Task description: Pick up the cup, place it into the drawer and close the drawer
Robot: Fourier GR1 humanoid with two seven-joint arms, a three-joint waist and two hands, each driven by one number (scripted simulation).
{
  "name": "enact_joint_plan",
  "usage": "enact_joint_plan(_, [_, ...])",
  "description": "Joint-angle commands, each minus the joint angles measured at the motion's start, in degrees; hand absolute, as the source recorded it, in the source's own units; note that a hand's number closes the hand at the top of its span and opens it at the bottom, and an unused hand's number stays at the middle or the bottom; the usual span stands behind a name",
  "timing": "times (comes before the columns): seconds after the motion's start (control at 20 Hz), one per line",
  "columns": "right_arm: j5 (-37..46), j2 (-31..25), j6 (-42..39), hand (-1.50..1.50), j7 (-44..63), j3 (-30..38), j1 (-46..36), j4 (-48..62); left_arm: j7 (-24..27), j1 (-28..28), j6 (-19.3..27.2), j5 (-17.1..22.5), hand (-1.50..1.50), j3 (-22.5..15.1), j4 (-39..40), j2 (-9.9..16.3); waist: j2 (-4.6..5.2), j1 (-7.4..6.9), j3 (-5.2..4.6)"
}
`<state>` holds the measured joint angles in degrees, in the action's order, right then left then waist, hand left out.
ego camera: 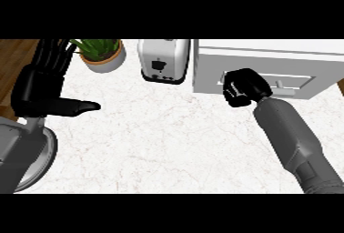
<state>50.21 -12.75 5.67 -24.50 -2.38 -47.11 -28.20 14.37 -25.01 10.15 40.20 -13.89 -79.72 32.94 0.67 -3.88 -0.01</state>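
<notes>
The white drawer unit (269,54) stands at the back right of the marble counter. Its drawer front (295,82) faces me and carries a pale handle (289,87). My right hand (243,87) is curled into a fist against the left part of that front, and nothing shows in it. No cup shows anywhere in the head view. My left hand (42,86) rests open at the far left, fingers up and thumb pointing right. I cannot tell whether the drawer stands slightly out or fully in.
A white toaster (163,61) stands just left of the drawer unit. A potted plant (102,54) is at the back left. A wooden floor strip (13,59) marks the counter's left edge. My grey left forearm (20,154) fills the lower left.
</notes>
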Motion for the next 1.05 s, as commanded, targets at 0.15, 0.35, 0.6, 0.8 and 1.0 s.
enact_joint_plan(0.15, [-2.2,-5.8,-3.1,1.50,-2.2,5.0,-7.8,11.0,1.4,2.1,-3.0,0.4,-1.50,0.2,-0.3,-1.2,1.18,-0.87,0.17])
enact_joint_plan(0.35, [-2.5,-4.7,-1.8,1.50,-1.2,5.5,-8.1,12.6,0.6,2.4,-6.1,1.3,-1.50,0.6,0.3,0.2,1.81,-2.25,0.19])
enact_joint_plan(0.6, [-4.7,-6.0,-3.2,1.50,-2.9,7.6,-9.5,12.5,0.9,0.5,-4.9,0.4,-1.50,0.1,0.4,-1.6,2.23,-2.44,0.27])
enact_joint_plan(0.8, [-5.8,-7.7,-3.7,1.50,-5.1,8.7,-8.5,12.8,1.7,2.0,-5.9,0.4,-1.50,-0.6,-0.6,-2.2,2.26,-3.17,0.29])
enact_joint_plan(1.0, [-6.3,-7.7,-3.0,1.50,-5.7,9.4,-8.9,12.4,1.9,1.7,-6.1,-0.2,-1.50,-1.0,1.8,-2.9,2.62,-2.34,0.24])
